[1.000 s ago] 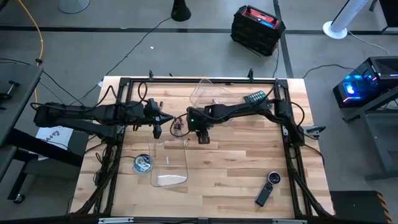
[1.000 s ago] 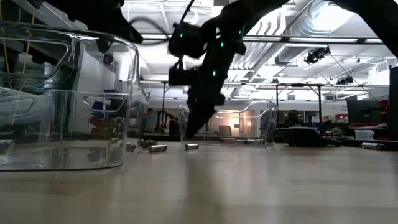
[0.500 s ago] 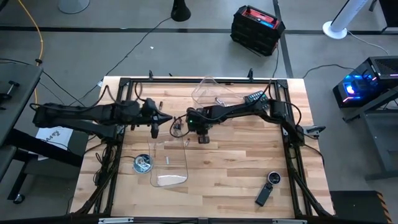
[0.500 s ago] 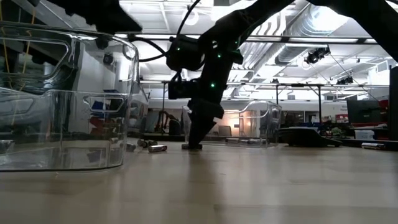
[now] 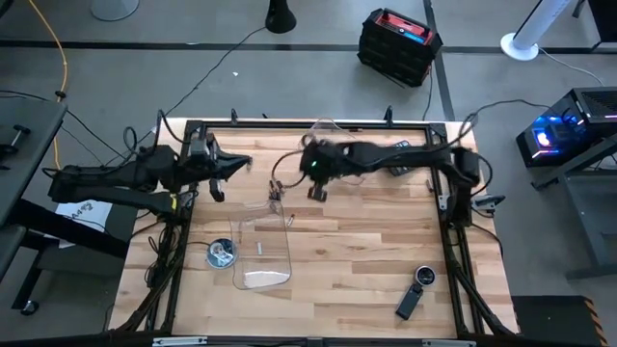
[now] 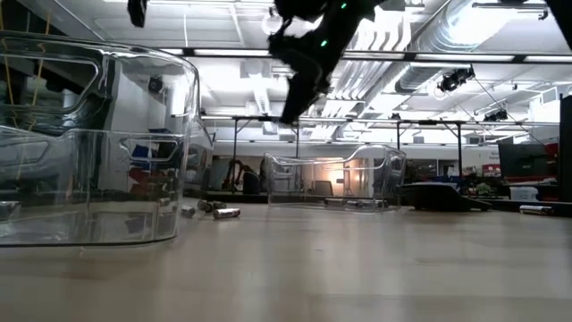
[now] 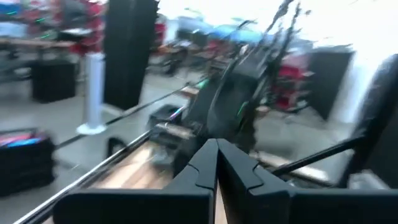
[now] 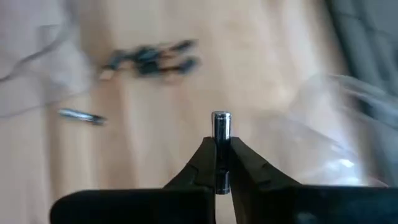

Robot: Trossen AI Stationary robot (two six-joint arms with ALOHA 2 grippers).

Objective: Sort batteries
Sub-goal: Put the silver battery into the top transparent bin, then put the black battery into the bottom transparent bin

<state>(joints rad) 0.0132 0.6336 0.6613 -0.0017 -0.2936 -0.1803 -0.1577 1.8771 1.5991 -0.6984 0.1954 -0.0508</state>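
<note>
Right wrist view shows the right hand (image 8: pixel 222 163) clamped on one silvery battery (image 8: pixel 221 127), standing upright between the fingers, lifted above the worktop (image 5: pixel 366 251). From where I stand, the job now is to carry it level toward the far clear tray (image 5: pixel 323 138), which sits just behind that hand, and let go only once it is well inside the rim, low enough that it will not bounce out. The left hand (image 7: pixel 217 163) is rising with fingers together, off to the far tray's left. Counting: two clear trays, the near one (image 5: pixel 262 246) holding one battery (image 5: pixel 259 248); one lone battery (image 8: pixel 82 115) and a small dark cluster (image 8: pixel 149 56), too blurred to count, lie between the two trays.
</note>
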